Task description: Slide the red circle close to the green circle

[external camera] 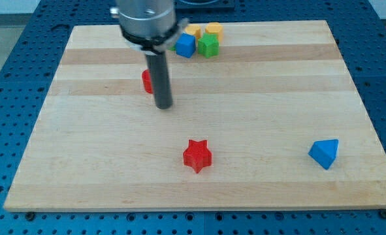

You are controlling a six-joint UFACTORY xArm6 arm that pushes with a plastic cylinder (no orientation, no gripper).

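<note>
A wooden board (199, 189) lies on a blue pegboard table, seen from one camera. My tip (164, 106), the lower end of a dark upright rod, rests on the board toward the view's upper left. It is a bare rod: it has nothing to open or close, and it holds nothing.

The red circle (146, 81) sits just beside the rod, on its left and slightly toward the view's top, partly hidden behind it. Whether rod and block touch cannot be told.

Up and to the right of my tip, near the board's top edge, is a tight cluster: a blue block (185, 46), a green star (208, 46), and two yellow blocks (206, 30) behind them. A sliver of green (172, 47) shows left of the blue block, under the arm's housing; this is probably the green circle, mostly hidden.

A red star (197, 155) lies below my tip; a blue triangle (324, 153) lies far to the lower right.

The step in hand appears to be the approach. Next, my tip likely needs to get to the circle's lower left, then push it up and rightward toward the cluster.
</note>
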